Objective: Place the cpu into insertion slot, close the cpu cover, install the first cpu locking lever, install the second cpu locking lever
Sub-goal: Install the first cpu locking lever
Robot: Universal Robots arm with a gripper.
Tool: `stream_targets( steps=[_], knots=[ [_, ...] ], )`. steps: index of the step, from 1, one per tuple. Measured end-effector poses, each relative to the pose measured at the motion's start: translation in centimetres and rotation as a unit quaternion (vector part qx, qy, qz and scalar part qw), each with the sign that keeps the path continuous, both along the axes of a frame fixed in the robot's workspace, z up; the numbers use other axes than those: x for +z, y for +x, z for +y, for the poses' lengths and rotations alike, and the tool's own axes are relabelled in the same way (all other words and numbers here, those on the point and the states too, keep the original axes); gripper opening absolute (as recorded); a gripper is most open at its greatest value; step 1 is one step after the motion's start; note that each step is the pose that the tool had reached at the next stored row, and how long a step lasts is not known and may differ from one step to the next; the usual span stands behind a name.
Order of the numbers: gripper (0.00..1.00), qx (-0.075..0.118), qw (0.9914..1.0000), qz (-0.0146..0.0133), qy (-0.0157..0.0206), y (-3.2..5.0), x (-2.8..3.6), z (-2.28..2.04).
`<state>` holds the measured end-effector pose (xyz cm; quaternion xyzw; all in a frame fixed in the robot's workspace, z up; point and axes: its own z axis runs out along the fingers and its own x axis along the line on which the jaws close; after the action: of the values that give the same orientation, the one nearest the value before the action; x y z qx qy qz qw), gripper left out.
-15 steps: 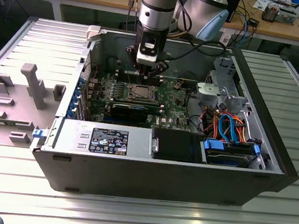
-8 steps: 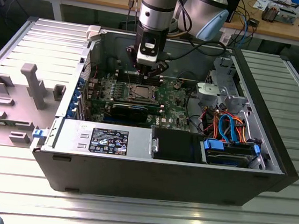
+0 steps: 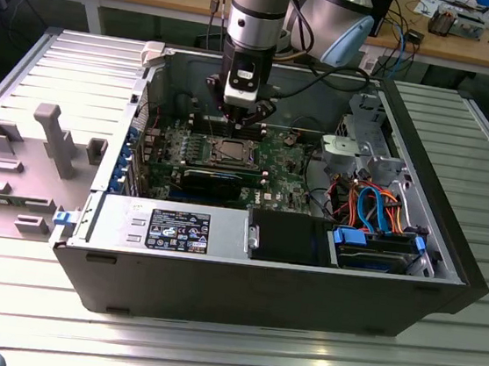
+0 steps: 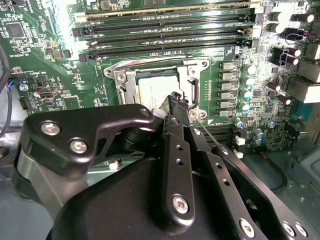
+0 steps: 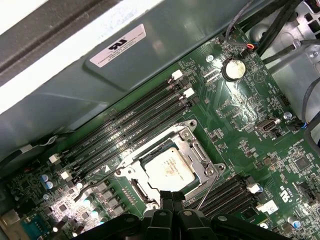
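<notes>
The cpu (image 5: 167,170) lies flat in the insertion slot (image 3: 230,152) on the green board, its silver top (image 4: 152,90) showing. The cpu cover (image 5: 192,145) looks laid down around it as a metal frame (image 4: 120,80). A thin wire locking lever (image 5: 206,192) stands up off the board at one side of the socket, next to my fingers, and also shows in the second wrist view (image 4: 207,132). My gripper (image 3: 244,121) hangs just above the socket's edge. In both wrist views its black fingers (image 5: 173,197) are pressed together (image 4: 176,100) with nothing seen between them.
Long memory slots (image 5: 135,125) run beside the socket. A black card (image 3: 218,180) and the power supply (image 3: 169,227) lie nearer the case front. Cables (image 3: 374,207) and a drive cage fill the exterior view's right. A grey fixture (image 3: 46,138) stands outside on the left.
</notes>
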<state>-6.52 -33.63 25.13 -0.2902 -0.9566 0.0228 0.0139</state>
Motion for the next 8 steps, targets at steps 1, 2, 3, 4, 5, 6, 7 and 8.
stream_targets(
  steps=[1,2,3,4,5,6,7,8],
  knots=[
    [0.11,0.0,1.0,0.0,0.0,0.0,0.0,0.0],
    [0.11,0.001,1.0,0.0,0.0,0.0,0.0,0.0],
    [0.11,0.001,1.0,0.0,0.0,0.0,0.0,0.0],
    [0.11,0.001,1.0,0.0,0.0,0.0,0.0,0.0],
    [0.11,0.002,1.0,0.0,0.0,0.0,0.0,0.0],
    [0.11,0.002,1.0,0.0,0.0,0.0,0.0,0.0],
    [0.11,0.002,1.0,0.0,0.0,0.0,0.0,0.0],
    [0.11,0.003,1.0,0.0,0.0,0.0,0.0,0.0]
  ],
)
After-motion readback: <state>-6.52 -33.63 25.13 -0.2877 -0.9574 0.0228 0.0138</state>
